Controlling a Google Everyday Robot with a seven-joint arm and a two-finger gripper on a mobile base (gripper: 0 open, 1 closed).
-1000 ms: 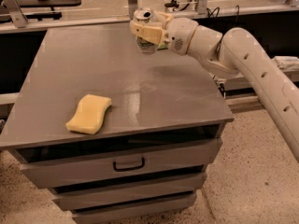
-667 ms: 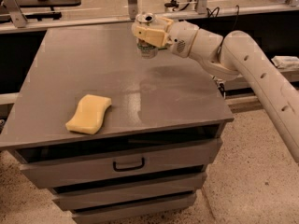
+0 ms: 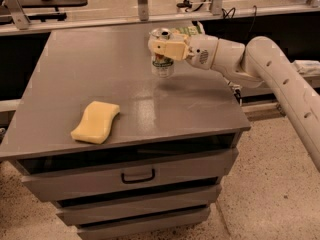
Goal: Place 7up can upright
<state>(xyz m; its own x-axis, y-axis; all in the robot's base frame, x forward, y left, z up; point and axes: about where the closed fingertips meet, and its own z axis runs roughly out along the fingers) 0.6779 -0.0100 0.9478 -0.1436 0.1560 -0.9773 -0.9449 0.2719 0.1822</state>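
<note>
The 7up can (image 3: pixel 162 66) is a small silver can with a green-and-white label. It stands upright near the back middle of the grey table (image 3: pixel 90 74), its shiny top (image 3: pixel 161 33) showing. My gripper (image 3: pixel 164 48) comes in from the right on the white arm (image 3: pixel 260 59) and is shut on the can, its cream fingers (image 3: pixel 169 49) covering the can's upper half. The can's base is at or just above the tabletop; I cannot tell which.
A yellow sponge (image 3: pixel 96 121) lies on the front left of the table. A green snack bag (image 3: pixel 187 30) shows partly behind the gripper at the back edge. The table has drawers (image 3: pixel 137 176) below. A rail and shelves run behind it.
The gripper with the can has stayed in nearly the same spot, shifting only slightly down and right. The sponge has not moved.
</note>
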